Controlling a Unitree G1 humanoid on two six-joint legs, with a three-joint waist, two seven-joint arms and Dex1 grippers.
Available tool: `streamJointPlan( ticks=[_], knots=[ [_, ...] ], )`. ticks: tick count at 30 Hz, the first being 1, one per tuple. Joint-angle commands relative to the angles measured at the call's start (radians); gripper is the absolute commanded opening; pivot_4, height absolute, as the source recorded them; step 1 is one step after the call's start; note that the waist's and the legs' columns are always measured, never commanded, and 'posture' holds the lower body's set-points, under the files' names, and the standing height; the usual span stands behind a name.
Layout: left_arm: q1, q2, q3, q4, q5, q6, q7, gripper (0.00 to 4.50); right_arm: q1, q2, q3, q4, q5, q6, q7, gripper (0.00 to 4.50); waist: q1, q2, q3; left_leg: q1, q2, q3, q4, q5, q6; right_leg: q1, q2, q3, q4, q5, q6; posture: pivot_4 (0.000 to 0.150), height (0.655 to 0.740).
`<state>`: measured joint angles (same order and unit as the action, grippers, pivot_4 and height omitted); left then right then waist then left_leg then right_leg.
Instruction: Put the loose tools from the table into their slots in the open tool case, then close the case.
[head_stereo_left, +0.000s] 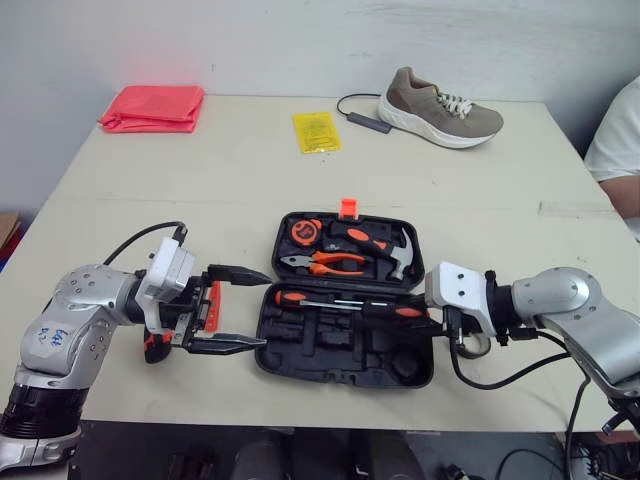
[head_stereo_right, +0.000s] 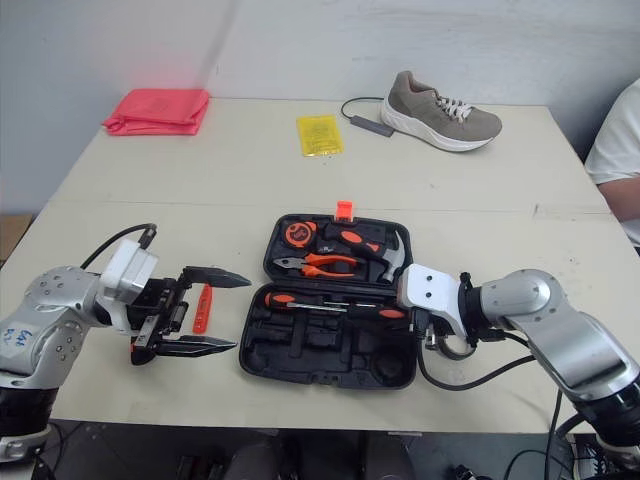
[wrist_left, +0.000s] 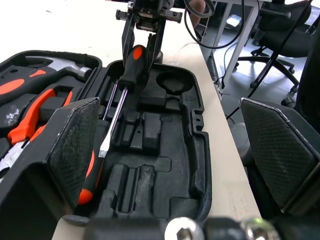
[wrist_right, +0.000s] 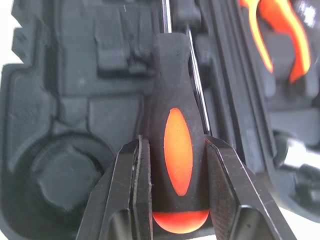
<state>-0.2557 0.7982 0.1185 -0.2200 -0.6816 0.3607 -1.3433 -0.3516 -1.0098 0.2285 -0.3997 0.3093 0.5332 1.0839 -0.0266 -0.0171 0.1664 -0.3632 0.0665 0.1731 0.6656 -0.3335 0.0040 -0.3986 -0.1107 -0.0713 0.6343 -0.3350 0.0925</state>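
Black moulded plastic forms the open tool case (head_stereo_left: 345, 378) at the centre of the head views, with its lid half toward the top of the frame. The black-handled, orange-inlaid flat-blade screwdriver (wrist_left: 131, 70) lies over the near half, right along the hinge line. Its long axis runs side to side across the frame, with the handle at centre right and the thin steel shaft pointing left. The right gripper (wrist_right: 175, 150) reaches in from the right edge of the frame and clamps the butt end of the handle between both black fingers, in line with the shaft. Whether the shaft is fully seated in its groove cannot be told. A second screwdriver (head_stereo_left: 288, 297) with an orange handle lies just beside it, pointing the opposite way. Orange-gripped pliers (head_stereo_left: 325, 263) and a steel-headed hammer (head_stereo_left: 400, 255) sit in the lid half. At centre left, the left gripper (head_stereo_left: 262, 310) hangs beside the case's left wall, fingers spread wide and grasping nothing, well apart from the held screwdriver. A slim orange loose tool (head_stereo_left: 212, 305) lies on the beige table (head_stereo_left: 200, 180), seen between those spread fingers.
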Motion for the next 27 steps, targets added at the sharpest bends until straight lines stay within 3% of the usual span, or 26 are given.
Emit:
streamJointPlan(
  ticks=[1, 27],
  knots=[
    [0.007, 0.001, 0.021, -0.03, -0.006, -0.009, 0.009, 4.5, -0.017, 0.003, -0.004, 0.008, -0.023, -0.028, 0.026, 1.0, 0.0, 0.0, 0.0, -0.001, 0.0, 0.0, 0.0, 0.0, 0.0, 0.0, 0.0, -0.001, 0.0, 0.0, 0.0, 0.15, 0.74],
    [0.01, 0.0, 0.01, -0.042, -0.004, -0.005, 0.039, 4.5, -0.002, 0.059, 0.034, 0.07, -0.101, -0.056, 0.083, 1.0, 0.002, 0.0, 0.0, -0.006, -0.002, 0.0, 0.002, 0.001, 0.001, -0.008, 0.001, -0.007, 0.005, 0.0, 0.0, 0.15, 0.74]
  ],
)
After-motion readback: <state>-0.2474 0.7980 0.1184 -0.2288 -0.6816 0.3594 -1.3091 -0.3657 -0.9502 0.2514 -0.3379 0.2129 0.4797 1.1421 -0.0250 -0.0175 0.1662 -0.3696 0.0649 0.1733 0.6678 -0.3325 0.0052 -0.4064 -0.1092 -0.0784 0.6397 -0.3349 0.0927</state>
